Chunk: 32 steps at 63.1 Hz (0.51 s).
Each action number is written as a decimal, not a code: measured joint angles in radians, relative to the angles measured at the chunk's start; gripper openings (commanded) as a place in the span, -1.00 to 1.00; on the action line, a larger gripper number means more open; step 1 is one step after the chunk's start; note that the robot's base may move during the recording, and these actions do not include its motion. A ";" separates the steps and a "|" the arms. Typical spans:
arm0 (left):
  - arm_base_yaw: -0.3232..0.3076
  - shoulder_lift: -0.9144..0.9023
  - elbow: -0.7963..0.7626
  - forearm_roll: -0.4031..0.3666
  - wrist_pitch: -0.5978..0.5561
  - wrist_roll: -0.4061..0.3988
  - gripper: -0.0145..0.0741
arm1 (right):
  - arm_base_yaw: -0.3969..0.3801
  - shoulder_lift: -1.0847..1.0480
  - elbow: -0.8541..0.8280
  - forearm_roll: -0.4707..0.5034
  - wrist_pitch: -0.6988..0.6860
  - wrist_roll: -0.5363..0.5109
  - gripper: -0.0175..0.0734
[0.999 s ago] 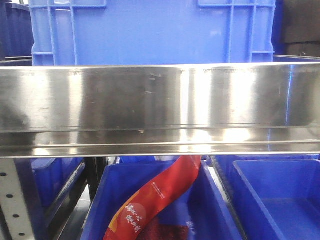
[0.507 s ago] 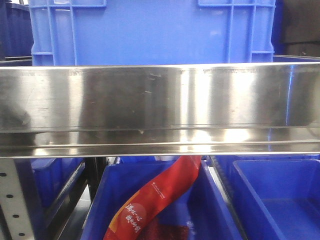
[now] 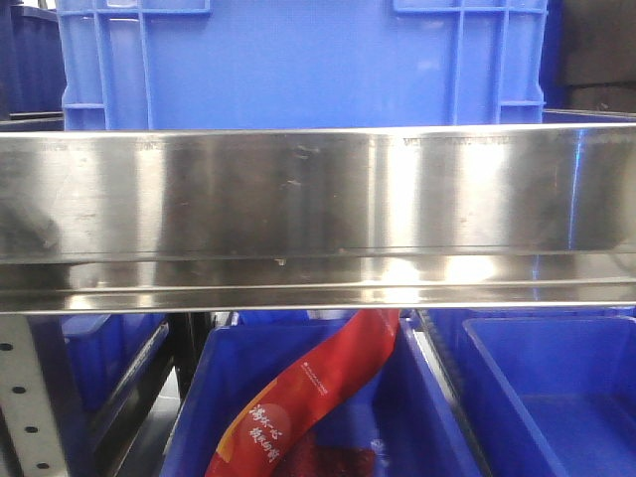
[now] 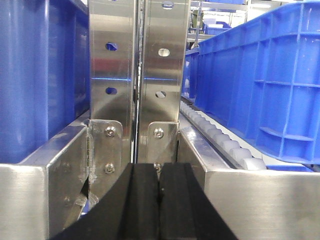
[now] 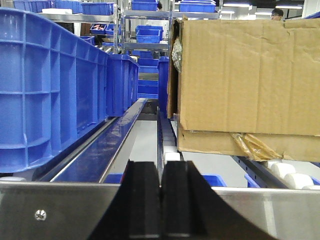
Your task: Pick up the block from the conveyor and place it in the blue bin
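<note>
The block is out of view in every frame. Blue bins show in all views: a large blue bin (image 3: 298, 65) stands on a steel shelf rail (image 3: 318, 214) in the front view, and lower blue bins (image 3: 556, 397) sit beneath it. My left gripper (image 4: 159, 172) is shut with nothing between its black fingers, pointing at a steel upright (image 4: 137, 70). My right gripper (image 5: 160, 172) is also shut and empty, just behind a steel rail (image 5: 60, 210). Neither gripper appears in the front view.
A red printed packet (image 3: 318, 393) lies in the lower middle bin. In the left wrist view, blue bins (image 4: 270, 75) flank a white roller track (image 4: 220, 140). In the right wrist view, a cardboard box (image 5: 245, 80) sits on rollers at right and a blue bin (image 5: 45, 85) at left.
</note>
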 measured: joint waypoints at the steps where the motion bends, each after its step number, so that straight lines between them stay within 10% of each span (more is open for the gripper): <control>1: 0.000 0.000 0.000 0.000 0.000 0.000 -0.92 | 0.000 0.000 0.000 0.000 0.000 0.000 -0.98; 32: 0.000 0.000 0.000 0.000 0.000 0.000 -0.92 | 0.000 0.000 0.000 0.000 0.000 0.000 -0.98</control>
